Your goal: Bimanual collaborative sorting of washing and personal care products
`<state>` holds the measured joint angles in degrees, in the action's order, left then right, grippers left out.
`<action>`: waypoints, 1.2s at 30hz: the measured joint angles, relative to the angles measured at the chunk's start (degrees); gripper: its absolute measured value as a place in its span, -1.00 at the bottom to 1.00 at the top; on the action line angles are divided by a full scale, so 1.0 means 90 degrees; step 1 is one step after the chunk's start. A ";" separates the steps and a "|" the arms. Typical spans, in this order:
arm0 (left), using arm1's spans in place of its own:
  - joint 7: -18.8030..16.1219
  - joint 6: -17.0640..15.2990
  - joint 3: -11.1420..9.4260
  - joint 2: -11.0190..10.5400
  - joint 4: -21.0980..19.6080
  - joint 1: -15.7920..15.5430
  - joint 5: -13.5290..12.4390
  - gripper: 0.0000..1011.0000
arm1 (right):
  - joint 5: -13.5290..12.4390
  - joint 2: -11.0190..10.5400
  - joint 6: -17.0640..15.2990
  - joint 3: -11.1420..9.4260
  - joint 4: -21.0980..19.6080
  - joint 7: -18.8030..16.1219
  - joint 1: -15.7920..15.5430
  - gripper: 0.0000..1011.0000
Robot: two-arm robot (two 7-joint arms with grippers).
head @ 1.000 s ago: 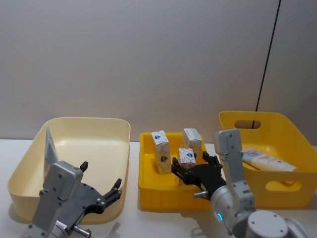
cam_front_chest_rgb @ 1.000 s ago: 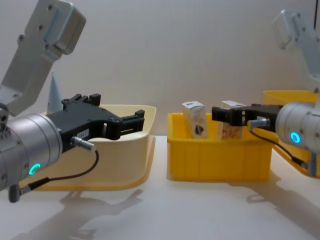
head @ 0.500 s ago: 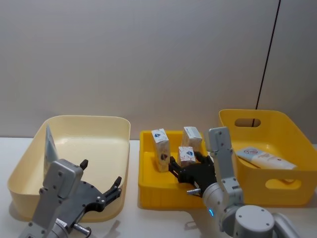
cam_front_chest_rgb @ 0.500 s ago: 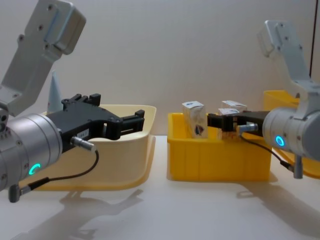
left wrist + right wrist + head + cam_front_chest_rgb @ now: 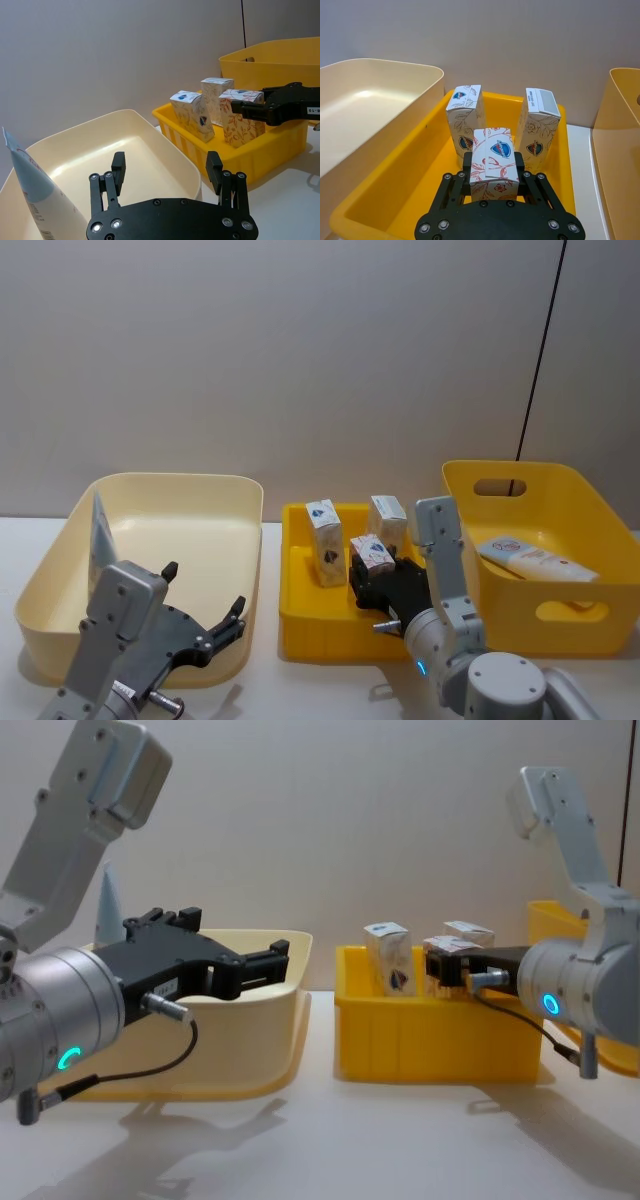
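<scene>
Right wrist view: the right gripper (image 5: 492,172) is seen with its jaws closed around the nearest carton (image 5: 493,162), one finger (image 5: 467,167) pressed to each narrow side, high on the box. That carton stands in the small yellow bin (image 5: 400,197), in front of two other cartons, the left carton (image 5: 465,122) and the right carton (image 5: 538,127), both upright and close behind it.

From the head view, the grasped carton appears slightly tilted and is judged to be just at the point of being lifted. A straight upward pull is called for, since the two neighbours are near enough to be knocked over by any sideways drift. The grip sits high on the box, so the bottom may swing; the lift should be kept slow until the bin wall is cleared.

The left gripper (image 5: 165,170) is held with its jaws spread and empty over the near rim of the cream bin (image 5: 150,125), where a squeeze tube (image 5: 35,192) leans upright against the wall. In the large yellow bin (image 5: 570,490) on the right another tube (image 5: 535,560) is lying flat. Which bin the carton belongs in cannot be told from what is shown.
</scene>
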<state>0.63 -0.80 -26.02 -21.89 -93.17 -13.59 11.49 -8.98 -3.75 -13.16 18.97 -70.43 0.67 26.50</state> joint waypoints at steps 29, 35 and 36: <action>0.0000 0.0000 0.0000 0.0000 0.0000 0.0000 -0.0001 0.98 | -0.0151 -0.0115 0.1002 -0.0411 -0.0748 -0.0373 -0.0004 -0.14; 0.0000 0.0000 0.0000 0.0000 0.0000 0.0000 0.0000 0.98 | -0.0198 -0.0175 0.1236 -0.0620 -0.0999 -0.0392 0.0028 -0.14; 0.0000 0.0000 0.0000 0.0000 0.0000 0.0000 0.0000 0.98 | -0.0202 -0.0188 0.1262 -0.0666 -0.1048 -0.0391 0.0032 -0.14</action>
<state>0.63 -0.80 -26.02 -21.89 -93.18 -13.59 11.48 -10.80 -5.45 -1.80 12.98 -79.86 -2.85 26.78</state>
